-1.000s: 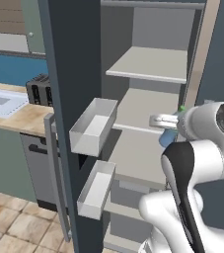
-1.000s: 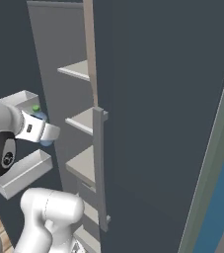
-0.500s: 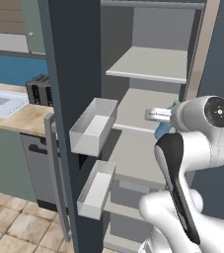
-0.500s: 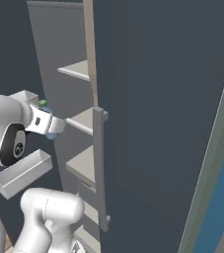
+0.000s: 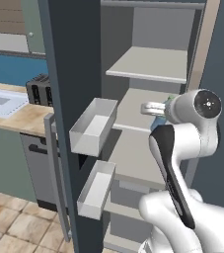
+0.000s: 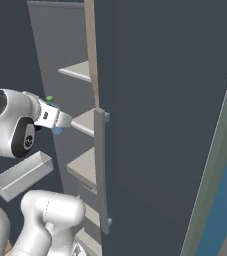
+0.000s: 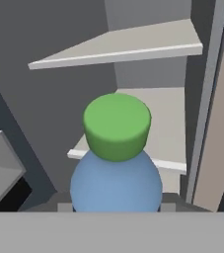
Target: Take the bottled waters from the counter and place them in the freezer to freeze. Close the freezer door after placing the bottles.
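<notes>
At the far left of the left base view lies the counter, a beige wooden slab with a dark toaster standing on it at mid-left and the corner of a white sink at the left edge. Just right of that, the open freezer door stands edge-on through the middle of the frame, its long grey handle low on the near side and two white inner bins jutting toward the compartment. Right of centre, the freezer shows pale shelves stacked from top to bottom. At centre right the gripper reaches over the middle shelf, with the white arm filling the lower right. In the right base view the gripper sits at mid-left, just short of the shelf edges, with the plain door filling the right. In the hand view, the blue bottle with its green cap stands at bottom centre, clamped between the jaws, with shelves beyond it and a door bin's corner at left.
</notes>
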Motion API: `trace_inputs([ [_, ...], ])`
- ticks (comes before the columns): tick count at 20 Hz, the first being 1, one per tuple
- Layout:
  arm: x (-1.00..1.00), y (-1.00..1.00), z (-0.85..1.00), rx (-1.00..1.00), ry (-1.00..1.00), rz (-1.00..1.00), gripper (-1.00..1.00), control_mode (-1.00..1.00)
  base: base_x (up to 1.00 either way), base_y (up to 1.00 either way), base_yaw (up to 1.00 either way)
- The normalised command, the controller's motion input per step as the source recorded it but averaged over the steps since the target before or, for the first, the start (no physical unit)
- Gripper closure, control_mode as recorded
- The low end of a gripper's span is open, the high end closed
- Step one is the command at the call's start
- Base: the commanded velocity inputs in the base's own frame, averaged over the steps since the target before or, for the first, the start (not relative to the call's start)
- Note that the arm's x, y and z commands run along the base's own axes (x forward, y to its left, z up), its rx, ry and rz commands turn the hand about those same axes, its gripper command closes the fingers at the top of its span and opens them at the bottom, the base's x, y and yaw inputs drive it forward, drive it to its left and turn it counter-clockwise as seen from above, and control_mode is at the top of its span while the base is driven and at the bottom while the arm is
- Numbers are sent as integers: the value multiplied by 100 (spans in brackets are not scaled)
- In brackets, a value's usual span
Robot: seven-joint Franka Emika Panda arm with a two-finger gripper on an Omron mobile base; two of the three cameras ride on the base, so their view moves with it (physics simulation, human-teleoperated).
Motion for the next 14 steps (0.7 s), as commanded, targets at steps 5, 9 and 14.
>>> trace_inputs([
  [5, 30, -5, -9, 0, -3, 0, 100, -100, 0, 0, 0],
  [9, 29, -16, -19, 0, -3, 0, 100, -100, 0, 0, 0],
  [14, 28, -10, -21, 0, 0, 0, 100, -100, 0, 0, 0],
])
